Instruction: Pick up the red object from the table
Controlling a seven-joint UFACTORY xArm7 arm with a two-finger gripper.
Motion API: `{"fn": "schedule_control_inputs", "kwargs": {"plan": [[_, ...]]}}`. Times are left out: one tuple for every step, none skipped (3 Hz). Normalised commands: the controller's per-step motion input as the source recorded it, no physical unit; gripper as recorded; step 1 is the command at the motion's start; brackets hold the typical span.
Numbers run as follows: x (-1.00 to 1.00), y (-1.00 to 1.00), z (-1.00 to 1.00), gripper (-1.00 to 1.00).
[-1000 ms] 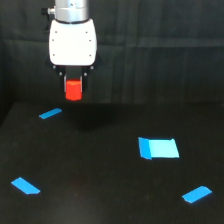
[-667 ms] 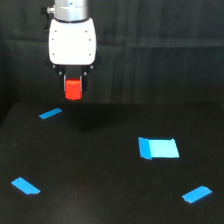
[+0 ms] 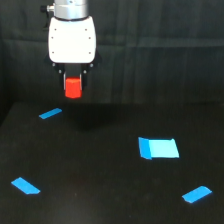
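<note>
the white gripper [image 3: 73, 85] hangs in the upper left part of the exterior view, in front of the black ribbed backdrop [image 3: 165, 50]. between its two short dark fingers [image 3: 64, 80] sits the red object [image 3: 73, 87], a small stubby block that is narrower than the gripper body. the fingers are closed against its sides and it is clear of the table [image 3: 100, 175], above the table's far edge. on the matte black table lie four blue tape pieces: a thin strip [image 3: 50, 113] below the gripper, a wide rectangular piece [image 3: 158, 148] toward the view's right, one piece [image 3: 25, 185] at the near left and one piece [image 3: 197, 193] at the near right.
</note>
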Motion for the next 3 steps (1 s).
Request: {"fn": "schedule_control_inputs", "kwargs": {"plan": [[-0.02,-0.09,0.10,-1.00],[0.08,-0.05,0.02,-0.94],[0.01,-0.10,-0.01,-0.93]]}}
